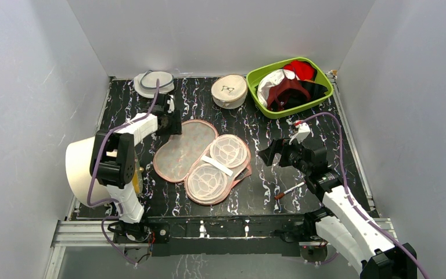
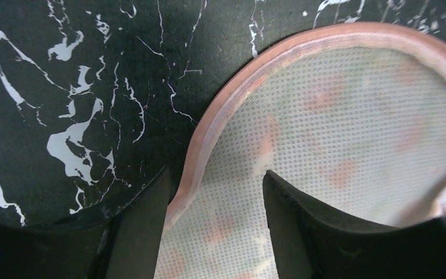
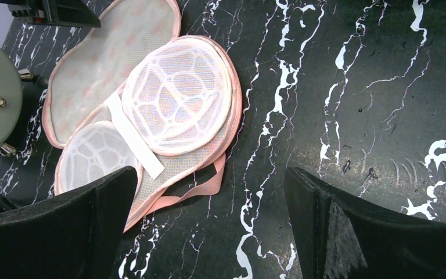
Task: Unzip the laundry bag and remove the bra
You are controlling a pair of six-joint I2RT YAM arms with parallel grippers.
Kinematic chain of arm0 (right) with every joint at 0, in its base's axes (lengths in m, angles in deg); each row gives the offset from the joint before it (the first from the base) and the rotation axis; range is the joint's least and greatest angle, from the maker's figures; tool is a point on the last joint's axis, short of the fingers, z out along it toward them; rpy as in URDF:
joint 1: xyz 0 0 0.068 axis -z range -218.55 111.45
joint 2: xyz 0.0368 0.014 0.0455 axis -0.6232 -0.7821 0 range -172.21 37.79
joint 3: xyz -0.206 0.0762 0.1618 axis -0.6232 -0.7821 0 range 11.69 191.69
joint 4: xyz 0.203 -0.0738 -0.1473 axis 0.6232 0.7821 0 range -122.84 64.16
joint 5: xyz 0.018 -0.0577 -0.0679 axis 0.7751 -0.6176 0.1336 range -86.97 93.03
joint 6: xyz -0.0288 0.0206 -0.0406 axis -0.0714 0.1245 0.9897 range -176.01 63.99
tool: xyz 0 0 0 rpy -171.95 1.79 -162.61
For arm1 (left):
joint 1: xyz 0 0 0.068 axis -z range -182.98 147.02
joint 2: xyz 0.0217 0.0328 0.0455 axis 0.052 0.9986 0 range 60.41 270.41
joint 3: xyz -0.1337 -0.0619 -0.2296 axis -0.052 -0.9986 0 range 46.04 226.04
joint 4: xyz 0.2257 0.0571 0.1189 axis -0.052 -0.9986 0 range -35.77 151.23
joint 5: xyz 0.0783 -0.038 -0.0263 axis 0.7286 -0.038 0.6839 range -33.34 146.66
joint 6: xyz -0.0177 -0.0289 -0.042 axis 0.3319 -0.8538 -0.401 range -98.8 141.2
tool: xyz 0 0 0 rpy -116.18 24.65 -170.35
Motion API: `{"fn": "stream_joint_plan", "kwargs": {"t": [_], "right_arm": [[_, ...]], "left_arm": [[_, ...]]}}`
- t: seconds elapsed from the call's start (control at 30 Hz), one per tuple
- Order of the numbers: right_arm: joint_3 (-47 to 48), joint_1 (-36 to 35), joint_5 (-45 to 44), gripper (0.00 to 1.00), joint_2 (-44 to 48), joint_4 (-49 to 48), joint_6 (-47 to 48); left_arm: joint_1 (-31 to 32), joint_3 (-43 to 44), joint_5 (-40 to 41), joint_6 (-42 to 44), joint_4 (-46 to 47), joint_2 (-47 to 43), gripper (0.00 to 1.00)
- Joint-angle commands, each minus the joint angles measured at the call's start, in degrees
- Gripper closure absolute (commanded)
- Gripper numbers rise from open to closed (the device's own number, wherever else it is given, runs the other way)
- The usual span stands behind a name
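Well, we see the laundry bag (image 1: 181, 154) lying open, its length running far-left to near-right; the left gripper (image 2: 216, 174) is half spread astride its rim, the right gripper (image 3: 210, 174) spread wide.

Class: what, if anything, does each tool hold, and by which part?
Nothing is gripped. The left tool straddles the pink rim of the laundry bag, jaws apart, not pinching it; the right tool hangs open, empty.

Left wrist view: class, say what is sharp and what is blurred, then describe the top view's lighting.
Left wrist view: the opened beige-pink mesh-lined laundry bag is fairly sharp, the black fingers blur near the lens. Top view: even light, soft shadows.
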Motion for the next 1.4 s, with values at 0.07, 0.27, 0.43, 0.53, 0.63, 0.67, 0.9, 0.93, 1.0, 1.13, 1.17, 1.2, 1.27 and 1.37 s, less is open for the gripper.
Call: {"fn": "stream_joint_plan", "kwargs": {"t": [0.07,0.27,0.43,0.53,0.63,0.67,0.9,0.93,1.0,1.13,1.17,1.2,1.27,1.37], "right_arm": [[0.37,0.05,0.37,0.02,-0.08,-3.37,0.98],[0.37,0.07,0.07,0.02,0.17,-3.35,0.99],[0.33,0.05,0.06,0.02,0.15,-3.42,1.00],[0.37,0.05,0.14,0.02,0.09,-3.46,0.96],[0.29,0.05,0.11,0.02,0.49,-3.46,0.91],[0.24,0.05,0.07,0.02,0.60,-3.46,0.90],[0.19,0.05,0.34,0.02,0.79,-3.57,0.81],[0.16,0.05,0.40,0.02,0.74,-3.63,0.78],[0.11,0.04,0.56,0.02,0.73,-3.72,0.81],[0.11,0.05,0.85,0.02,0.87,-3.84,0.80],[0.06,0.07,0.90,0.02,0.92,-3.84,0.81],[0.02,0.09,0.90,0.02,1.03,-3.83,0.79],[-0.06,0.07,0.95,0.02,1.35,-3.90,0.78],[-0.16,0.05,0.94,0.02,1.83,-3.90,0.82]], "left_arm": [[1.81,1.85,3.78,4.73,-0.27,3.65,0.48],[1.71,2.18,4.49,4.93,-0.20,5.49,0.58],[1.70,2.63,2.28,4.58,-0.70,8.02,0.68],[1.71,2.92,1.24,4.49,-1.01,7.93,0.88],[1.88,1.50,1.18,4.57,0.13,5.02,0.98],[2.01,1.06,1.22,4.47,0.30,3.90,0.99],[5.31,-0.86,4.20,4.63,-2.77,-5.40,1.00],[6.17,-0.42,5.76,4.85,-3.87,-6.85,1.00],[8.27,0.89,9.54,5.18,-6.60,-9.87,1.00],[11.07,3.22,12.49,4.80,-11.01,-14.32,1.00],[11.72,3.78,12.92,4.43,-12.28,-15.14,1.00],[12.66,4.07,13.32,4.18,-13.47,-16.00,1.00],[16.32,4.28,15.01,4.14,-15.30,-17.45,1.00],[22.30,5.17,19.69,2.85,-19.07,-18.11,1.00]]}}
